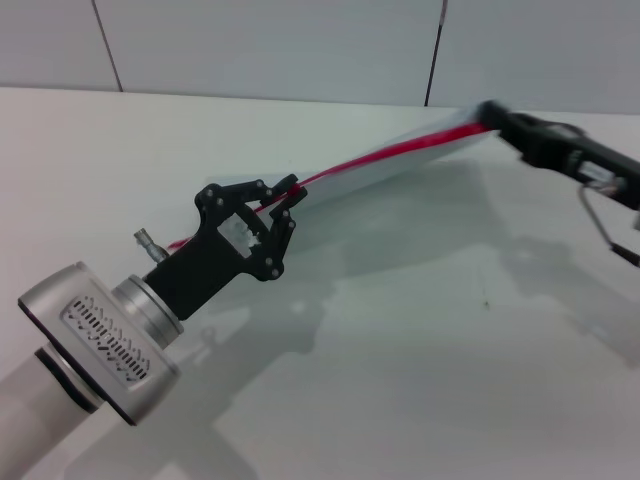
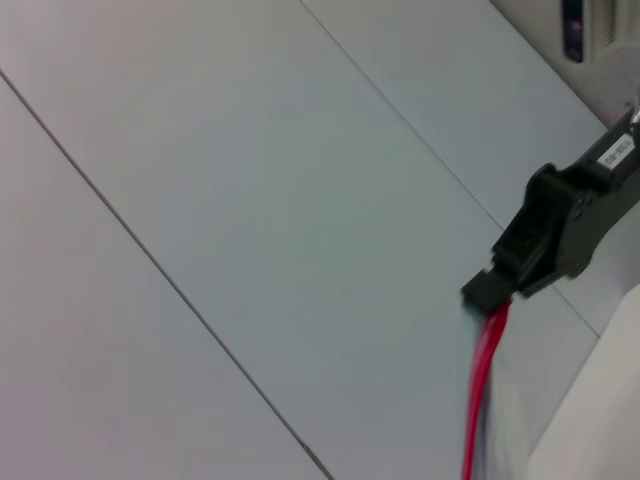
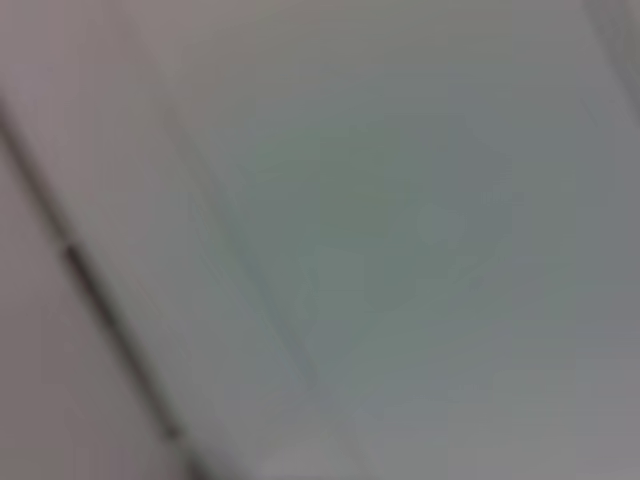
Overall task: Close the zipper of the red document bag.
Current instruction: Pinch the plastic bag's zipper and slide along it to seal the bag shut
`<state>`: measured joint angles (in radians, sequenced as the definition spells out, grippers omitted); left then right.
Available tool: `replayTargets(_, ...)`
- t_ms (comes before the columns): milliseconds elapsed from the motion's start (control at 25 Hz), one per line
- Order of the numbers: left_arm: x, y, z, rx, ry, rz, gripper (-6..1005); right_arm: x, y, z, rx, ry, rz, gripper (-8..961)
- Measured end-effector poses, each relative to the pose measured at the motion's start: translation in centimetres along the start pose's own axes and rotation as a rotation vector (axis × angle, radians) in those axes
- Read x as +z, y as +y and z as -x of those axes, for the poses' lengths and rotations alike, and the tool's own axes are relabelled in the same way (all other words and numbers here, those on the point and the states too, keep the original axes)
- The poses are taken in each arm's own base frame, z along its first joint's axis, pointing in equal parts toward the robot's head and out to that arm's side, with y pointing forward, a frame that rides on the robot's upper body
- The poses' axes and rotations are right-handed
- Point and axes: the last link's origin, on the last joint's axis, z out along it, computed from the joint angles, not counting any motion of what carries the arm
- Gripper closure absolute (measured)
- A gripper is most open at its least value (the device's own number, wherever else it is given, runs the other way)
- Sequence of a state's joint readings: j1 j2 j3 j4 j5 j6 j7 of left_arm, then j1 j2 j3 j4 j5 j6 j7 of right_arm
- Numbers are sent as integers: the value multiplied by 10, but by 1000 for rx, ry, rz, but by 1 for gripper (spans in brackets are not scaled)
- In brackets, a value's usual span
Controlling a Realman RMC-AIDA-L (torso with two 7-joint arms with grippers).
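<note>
The red document bag [image 1: 405,163] hangs lifted off the table, stretched between both grippers and tilted up toward the far right. The zipper [image 1: 400,146] runs as a bright red strip along its upper edge. In the head view my left gripper [image 1: 285,200] sits partway along the strip, shut on the zipper; the slider is hidden among the fingers. My right gripper [image 1: 492,113] is shut on the bag's far corner. The left wrist view looks along the zipper [image 2: 483,390] to the right gripper [image 2: 487,290] pinching its end. The right wrist view shows only a blurred pale surface.
The white table [image 1: 420,340] spreads below the bag, carrying the shadows of the arms and the bag. A pale panelled wall [image 1: 300,45] stands behind the table's far edge. A cable [image 1: 600,225] loops under the right arm.
</note>
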<state>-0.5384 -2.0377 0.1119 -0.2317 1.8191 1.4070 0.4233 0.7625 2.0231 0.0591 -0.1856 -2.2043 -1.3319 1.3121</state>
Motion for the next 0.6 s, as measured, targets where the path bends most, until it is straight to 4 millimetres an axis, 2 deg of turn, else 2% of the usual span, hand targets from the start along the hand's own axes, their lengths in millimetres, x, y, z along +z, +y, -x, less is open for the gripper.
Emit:
replayTargets(280,-2,0,1,-1,-7,-4,916,-51,-31,1,54,-123,-181,911)
replayTargets(600,-4,-1,3,1,-15,-9,917,-72,-40,0,78,-187,-250,909)
